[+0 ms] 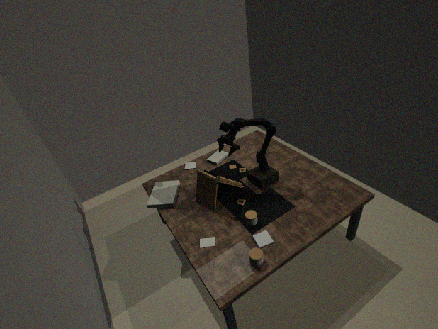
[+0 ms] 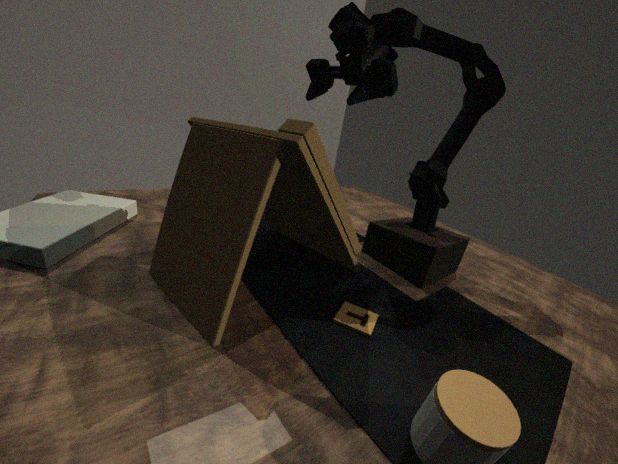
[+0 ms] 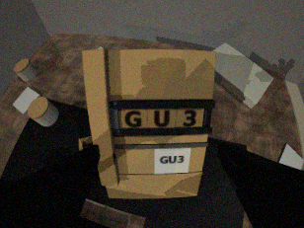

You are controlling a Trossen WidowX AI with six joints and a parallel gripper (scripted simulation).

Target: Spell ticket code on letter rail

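The rail [image 3: 160, 117] on the sloped face of the board [image 3: 157, 80] reads G U 3, and the white ticket [image 3: 172, 160] just below it reads GU3 as well, so the 3 tiles look to be home in the right order. The board stands as a tent near the middle of the table [image 1: 319, 198], along the left long side of the black mat [image 1: 273, 209].

The gripper [image 2: 345, 85] hangs high above the board's ridge with its jaws spread nearly as wide as they go and nothing between them. It touches nothing that I can see.

What could go wrong now is mostly clumsiness on the way out. If the arm swings low over the ridge, it could clip the top of the board and tip it, or jolt the tiles back toward the rail's open end. Spare tiles lie loose on the mat: 1 marked T [image 2: 355, 317] below the board, 2 more [image 1: 237, 168] nearer the far corner (their letters are too small to read). A sweep across the mat could scatter them, or roll the jar [image 2: 465, 425] toward the near edge.
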